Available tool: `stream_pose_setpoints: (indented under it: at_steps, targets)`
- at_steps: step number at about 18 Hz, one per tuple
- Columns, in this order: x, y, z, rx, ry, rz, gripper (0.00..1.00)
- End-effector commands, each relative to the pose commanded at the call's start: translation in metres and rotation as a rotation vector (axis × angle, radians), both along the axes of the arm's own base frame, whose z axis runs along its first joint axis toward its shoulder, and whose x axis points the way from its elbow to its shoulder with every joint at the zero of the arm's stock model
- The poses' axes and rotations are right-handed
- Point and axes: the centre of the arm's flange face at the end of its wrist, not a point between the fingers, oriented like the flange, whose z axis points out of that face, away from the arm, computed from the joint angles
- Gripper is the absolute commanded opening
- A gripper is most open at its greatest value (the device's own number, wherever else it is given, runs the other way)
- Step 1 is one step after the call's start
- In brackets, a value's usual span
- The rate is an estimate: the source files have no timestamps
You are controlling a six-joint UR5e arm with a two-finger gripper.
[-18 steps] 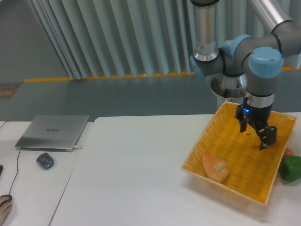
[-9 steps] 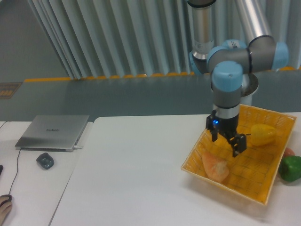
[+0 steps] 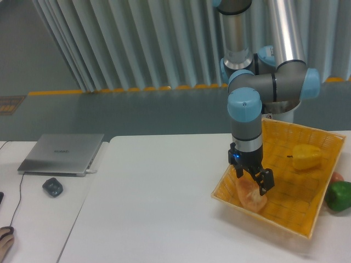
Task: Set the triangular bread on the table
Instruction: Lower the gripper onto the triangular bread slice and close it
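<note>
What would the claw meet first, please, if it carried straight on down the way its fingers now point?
Most likely the triangular bread, which lies in the near-left corner of the yellow basket right under the open claw. From this single view I cannot tell how much gap remains between them.

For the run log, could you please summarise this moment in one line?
phase: approach | gripper: open, over triangular bread | bread: in basket | table: no bread yet

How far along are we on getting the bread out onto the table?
Nothing placed yet. The triangular bread lies in the yellow basket. The gripper hangs open right over it, not yet closed on it. Left: grasp, lift out, set it on the table.
</note>
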Motion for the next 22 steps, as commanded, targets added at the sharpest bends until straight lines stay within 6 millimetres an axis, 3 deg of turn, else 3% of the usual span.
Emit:
stream_pose_setpoints:
  at_steps: [8,9,15,16,22]
  targets:
    - [0.01,0.014,-0.018,-0.01,0.017,0.026,0.97]
    - [0.01,0.014,-0.018,-0.01,0.016,0.028,0.9]
    - [0.01,0.012,-0.012,0.003,0.017,0.035,0.05]
    - [0.009,0.013,-0.01,0.007,0.02,0.035,0.0]
    - [0.0,0.007,0.015,0.044,0.038,0.045,0.0]
